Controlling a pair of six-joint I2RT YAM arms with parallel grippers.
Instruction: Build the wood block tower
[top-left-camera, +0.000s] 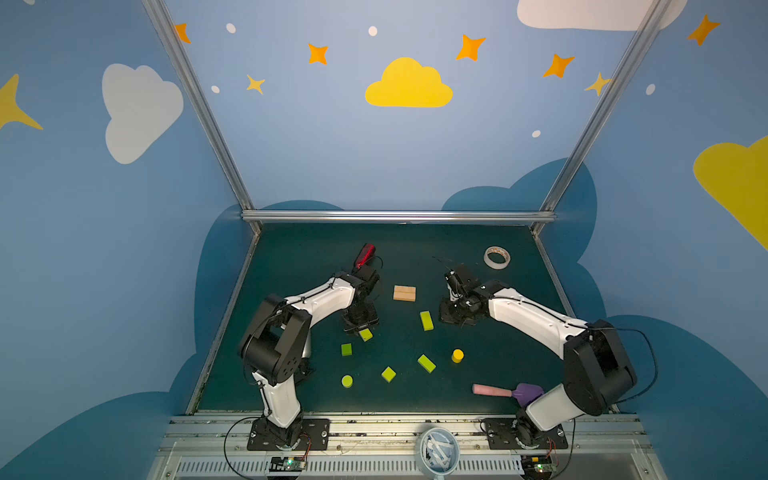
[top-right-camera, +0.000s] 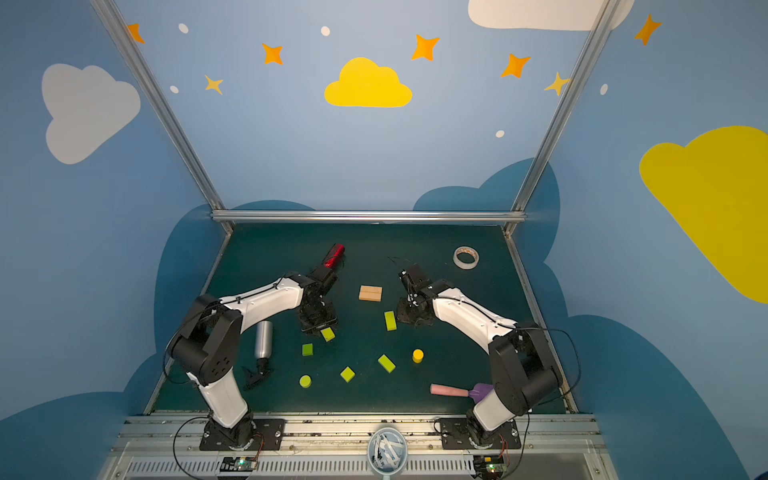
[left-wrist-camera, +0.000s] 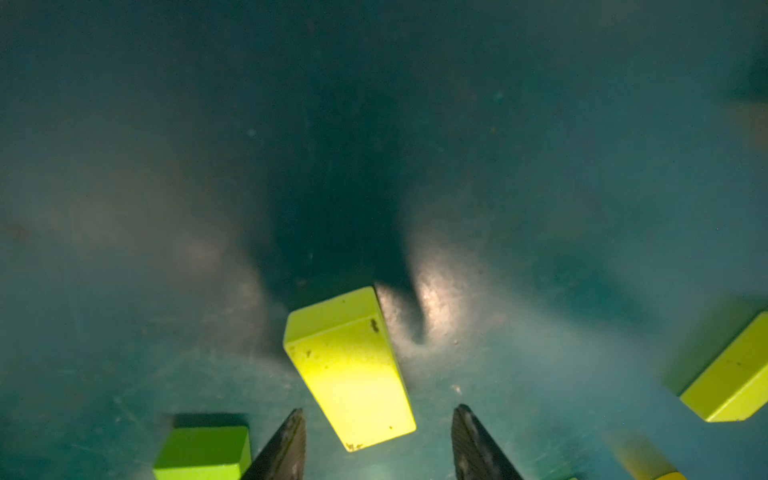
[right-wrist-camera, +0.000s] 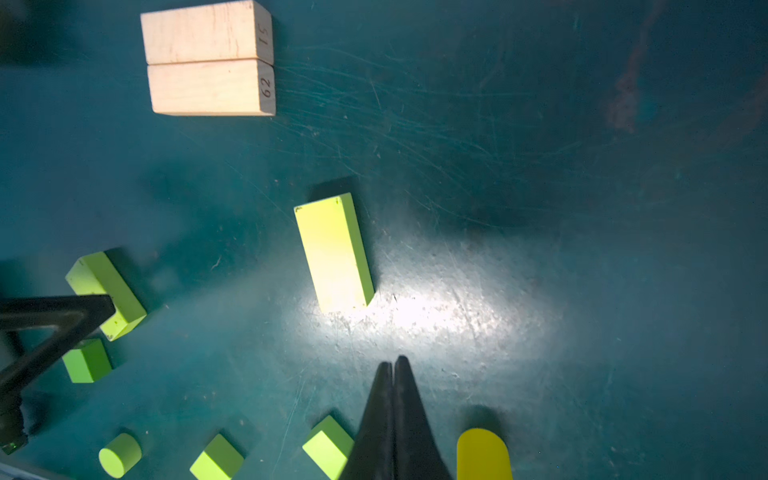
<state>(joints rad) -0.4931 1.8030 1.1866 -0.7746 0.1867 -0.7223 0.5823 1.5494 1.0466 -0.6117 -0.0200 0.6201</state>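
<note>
Your left gripper (left-wrist-camera: 379, 409) hangs point-down over the table (top-left-camera: 291, 257), its jaws roughly half open and gripping nothing. A scuffed lime-green bar (left-wrist-camera: 351, 370) lies flat with one end between those jaws; bare table shows on each side of it, so neither jaw touches it. A darker green cube (left-wrist-camera: 203, 451) sits just outside one jaw, apart from it.

Your right gripper (right-wrist-camera: 392, 361) is fully closed, tips pressed together and empty. A second lime-green bar (right-wrist-camera: 334, 253) lies flat a little ahead of the tips, not touching them. Farther ahead and off to the side, the two tan bars (right-wrist-camera: 208, 58) lie side by side, long faces touching, with the numbers 15 and 62 on their ends. In both top views they sit between your two grippers, toward the back of the table. Back from the right gripper's tips, toward the arm bases, lie a third lime-green bar (top-left-camera: 426, 363), a yellow cylinder (top-left-camera: 457, 355) and a lime cube (top-left-camera: 388, 374); a lime cylinder (top-left-camera: 347, 381) sits beyond the green cube from the left gripper. Every one of these pieces rests directly on the table, each apart from the rest except the tan pair.

Beyond the left gripper, toward the back wall, lies a red tool (top-left-camera: 365, 251); beyond the right one, a white tape roll (top-left-camera: 497, 257).
</note>
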